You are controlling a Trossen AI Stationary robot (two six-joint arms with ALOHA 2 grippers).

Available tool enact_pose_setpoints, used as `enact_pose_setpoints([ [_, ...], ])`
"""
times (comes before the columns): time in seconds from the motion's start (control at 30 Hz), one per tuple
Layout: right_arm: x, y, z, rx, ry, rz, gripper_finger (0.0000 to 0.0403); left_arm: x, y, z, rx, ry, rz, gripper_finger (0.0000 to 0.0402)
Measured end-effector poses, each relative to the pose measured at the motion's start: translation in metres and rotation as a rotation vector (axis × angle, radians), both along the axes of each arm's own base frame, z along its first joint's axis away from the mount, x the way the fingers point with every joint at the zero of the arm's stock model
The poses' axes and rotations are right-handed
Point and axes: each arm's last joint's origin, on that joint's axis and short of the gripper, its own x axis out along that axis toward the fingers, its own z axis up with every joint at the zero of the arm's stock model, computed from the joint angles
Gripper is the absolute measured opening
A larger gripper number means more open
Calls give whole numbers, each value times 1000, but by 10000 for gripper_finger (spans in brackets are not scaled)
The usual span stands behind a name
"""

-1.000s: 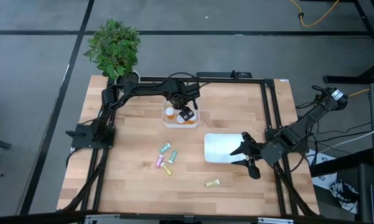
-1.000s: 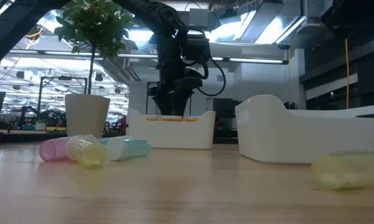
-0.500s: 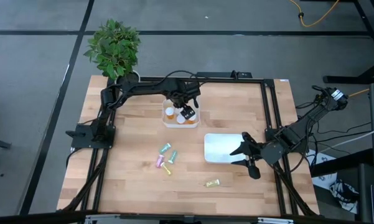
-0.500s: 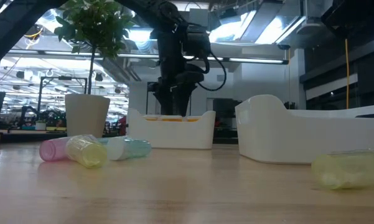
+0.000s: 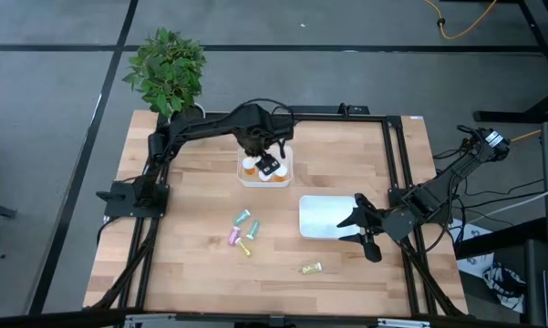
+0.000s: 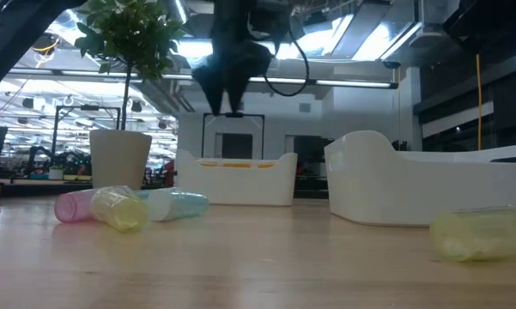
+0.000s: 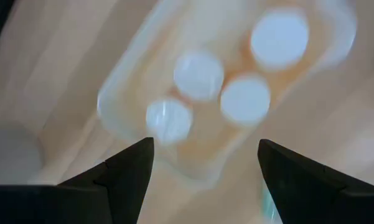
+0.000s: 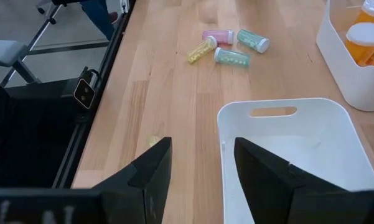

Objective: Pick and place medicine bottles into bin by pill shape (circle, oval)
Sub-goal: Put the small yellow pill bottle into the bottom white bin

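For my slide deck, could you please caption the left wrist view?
Open left hand above the small white bin, looking down on four white-capped orange bottles inside.

Two white bins are counted on the table: a small bin (image 5: 284, 173) and a larger bin (image 5: 324, 217). Four white-capped orange bottles (image 7: 198, 74) are seen inside the small one from the left wrist view. Five pastel bottles are tallied lying on the wood: a cluster of four (image 5: 244, 230), made up of two teal, one pink and one yellow, and a lone yellow bottle (image 5: 311, 268) apart. One potted plant (image 5: 167, 71) is noted.
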Motion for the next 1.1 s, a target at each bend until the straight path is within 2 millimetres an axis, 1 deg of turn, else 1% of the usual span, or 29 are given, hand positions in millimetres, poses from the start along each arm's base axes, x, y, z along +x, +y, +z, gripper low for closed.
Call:
enact_pose_setpoints([
  [0.07, 0, 0, 0, 0, 0, 0, 176, -3, -11, 3, -10, 50, -27, 281],
  [0.17, 0, 0, 0, 1, -1, 0, 176, 0, -29, 5, -32, 31, -112, 281],
  [0.27, 0, 0, 0, 7, -4, -2, 176, 1, -49, 9, -65, 27, -271, 281],
  [0.4, 1, 0, 0, 14, -2, -30, 176, 1, -82, 15, -81, 11, -457, 281],
  [0.5, 2, 1, -1, 13, -2, -40, 176, -2, -106, 21, -77, -5, -524, 281],
  [0.6, 3, 2, -4, 30, 13, -57, 176, -9, -129, 32, -70, -33, -572, 281],
  [0.7, 5, 3, -6, 37, 28, -69, 176, -24, -150, 50, -53, -81, -630, 281],
  [0.83, 7, 5, -9, 30, 37, -70, 176, -50, -171, 77, 34, -158, -633, 281],
  [0.97, 8, 6, -11, 18, 44, -67, 176, -87, -180, 98, 139, -222, -582, 281],
  [1.1, 9, 6, -12, 16, 44, -66, 176, -129, -181, 103, 212, -272, -498, 281],
])
